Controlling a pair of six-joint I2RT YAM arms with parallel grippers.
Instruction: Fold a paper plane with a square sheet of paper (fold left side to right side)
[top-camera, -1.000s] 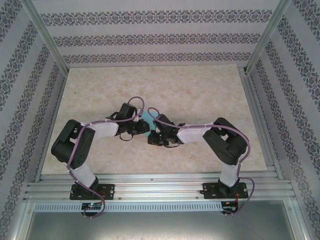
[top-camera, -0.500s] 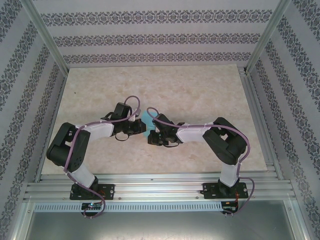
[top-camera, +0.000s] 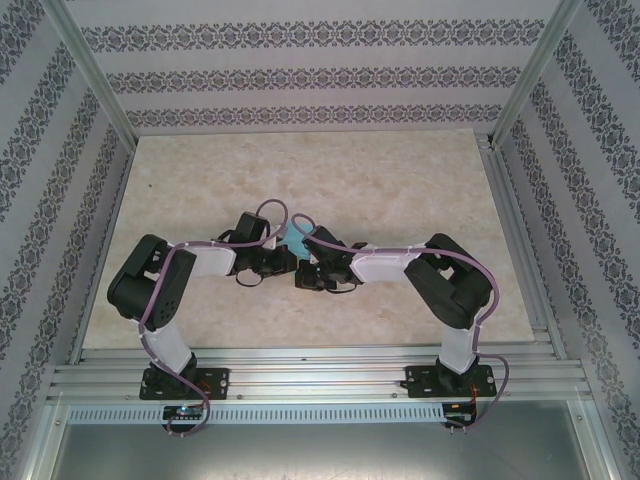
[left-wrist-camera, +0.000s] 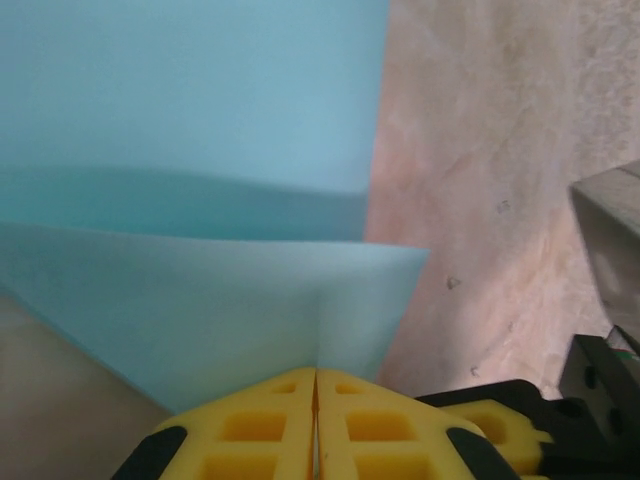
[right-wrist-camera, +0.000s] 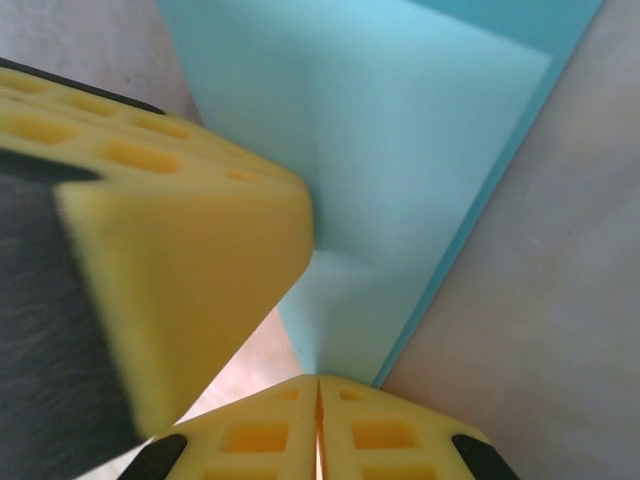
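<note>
So the marbled beige table (top-camera: 300, 170) takes up most of the top view, boxed in by patterned walls (top-camera: 300, 80). Both arms bend inward over its middle, the left arm (top-camera: 150, 290) and the right arm (top-camera: 455, 285) meeting wrist to wrist near the centre. Between them sits the square sheet of paper (top-camera: 296, 240), turquoise-blue and mostly covered by the wrists from above (just a little patch peeks out). Up close it's in layers: in the left wrist view one layer lifts up off the part lying flat on the table. The left gripper (left-wrist-camera: 316, 385) has its yellow pads pressed tight together with that raised layer pinched in the seam. The right gripper (right-wrist-camera: 319, 390) is likewise clamped on the paper's edge, with another yellow finger (right-wrist-camera: 180, 250) just beside it.
</note>
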